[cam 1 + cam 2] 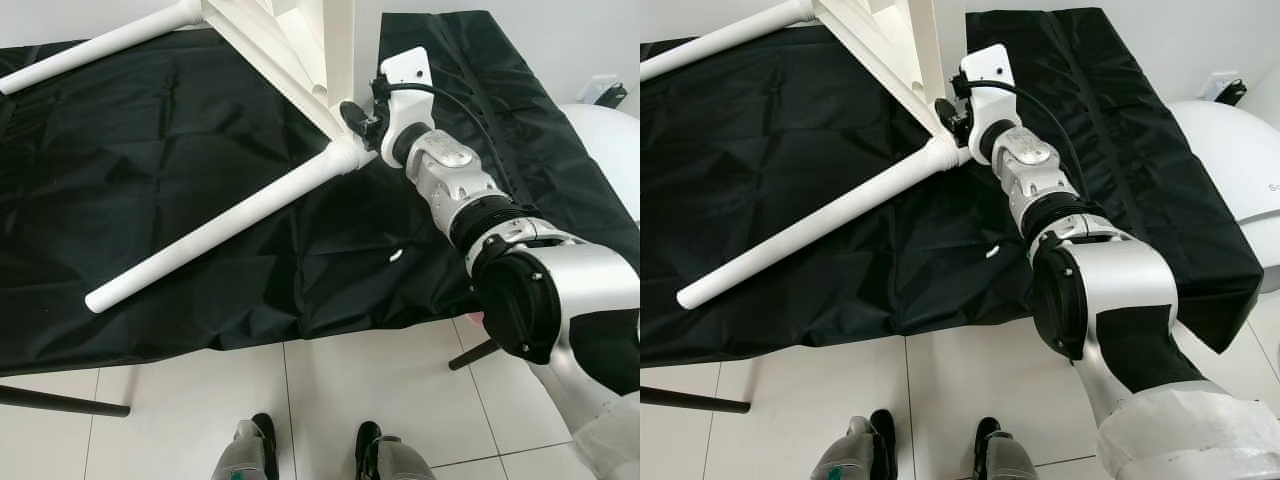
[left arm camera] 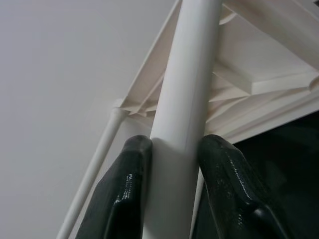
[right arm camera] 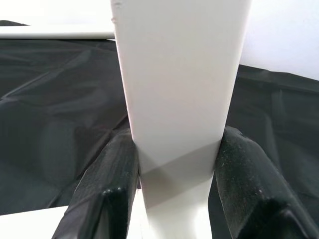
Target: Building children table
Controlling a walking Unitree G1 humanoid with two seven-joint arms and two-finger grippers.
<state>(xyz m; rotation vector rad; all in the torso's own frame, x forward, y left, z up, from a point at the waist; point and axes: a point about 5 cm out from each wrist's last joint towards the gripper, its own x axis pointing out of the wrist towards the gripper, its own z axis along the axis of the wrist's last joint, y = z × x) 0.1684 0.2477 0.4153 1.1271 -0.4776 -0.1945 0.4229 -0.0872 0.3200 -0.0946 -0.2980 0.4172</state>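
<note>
Now table frame (image 3: 174, 99) between right gripper (image 3: 174, 199)

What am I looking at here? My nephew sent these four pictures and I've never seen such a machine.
It is a humanoid robot assembling a white children's table. The two wide pictures come from cameras in its head, looking down at a surface under a black cloth; its feet show on the tiled floor. The table lies tipped on the cloth, one round leg pointing toward the robot. The two close pictures come from wrist cameras. The right gripper clamps a flat white part of the frame near that leg's joint; the left gripper clamps another round leg.
</note>
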